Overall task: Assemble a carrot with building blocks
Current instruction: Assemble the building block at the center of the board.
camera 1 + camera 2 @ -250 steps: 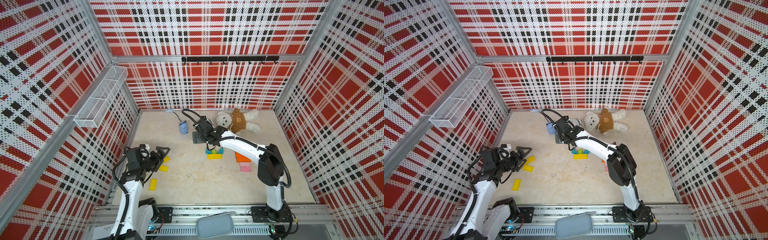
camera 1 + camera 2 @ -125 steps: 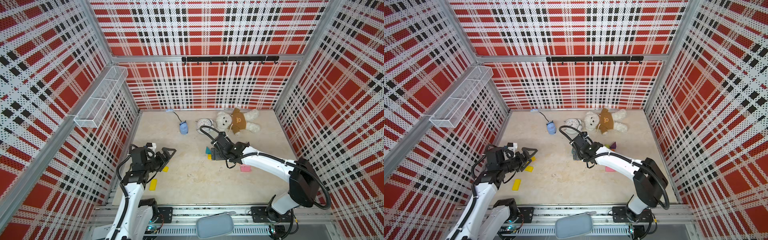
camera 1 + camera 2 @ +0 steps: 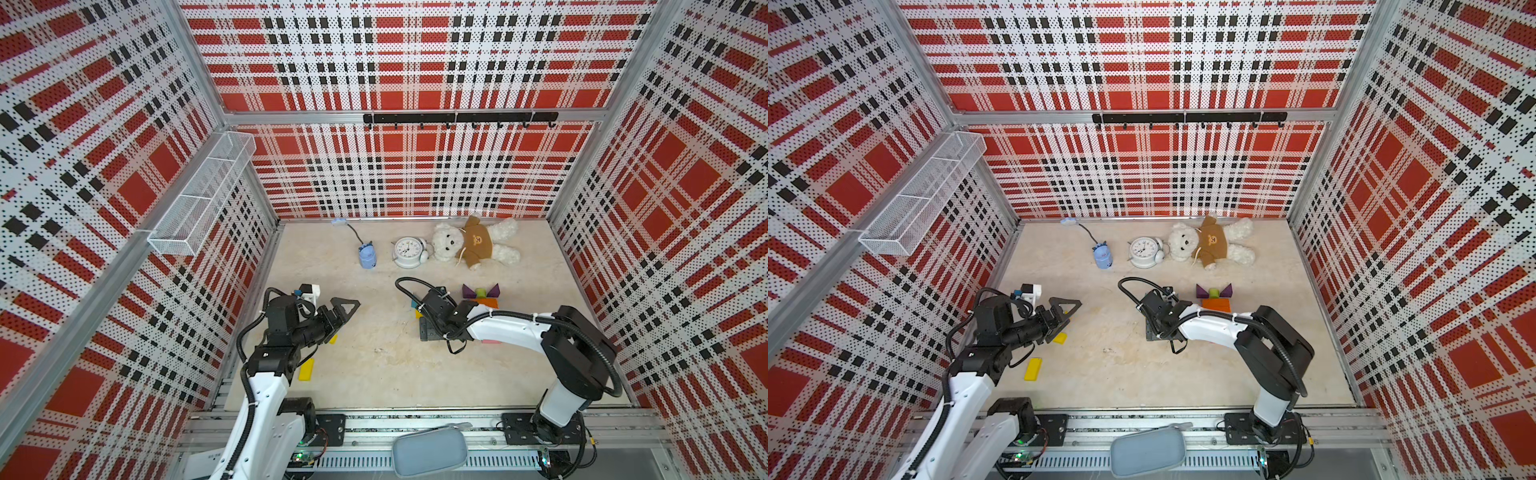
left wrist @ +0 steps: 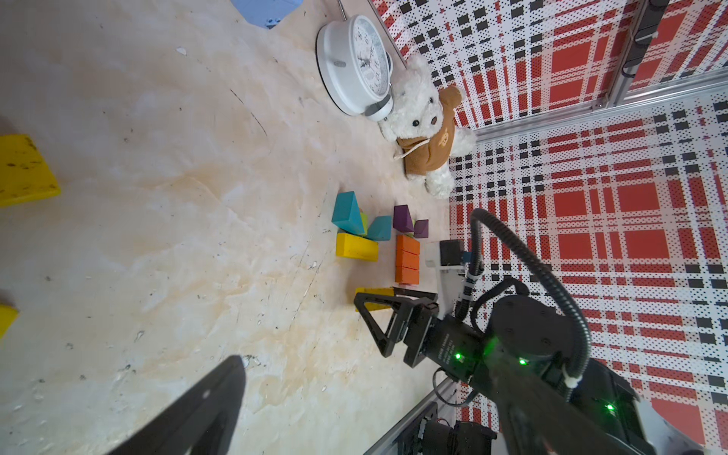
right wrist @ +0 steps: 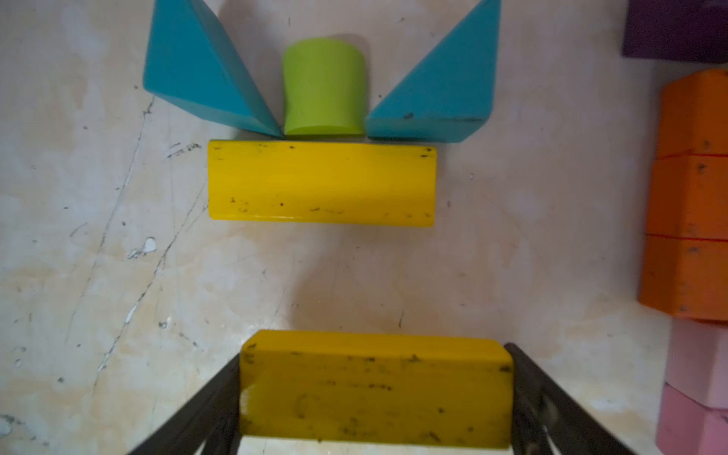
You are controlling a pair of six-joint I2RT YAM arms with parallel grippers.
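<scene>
Right end effector (image 5: 374,350) is grasping a yellow bar (image 5: 374,390) by its two ends, jaws wide. It sits apart from the placed bar (image 5: 321,183), which lies on the desk (image 5: 118,275) against the green stub (image 5: 323,86) and teal triangles (image 5: 197,67). The yellow bar looks offset toward the orange stack (image 5: 689,197); can't tell if it touches the desk. Centre it, keep it parallel, bring it flush without bumping the placed bar, seat flat, then let go. Left end effector (image 3: 340,316) is released, empty, well apart.
</scene>
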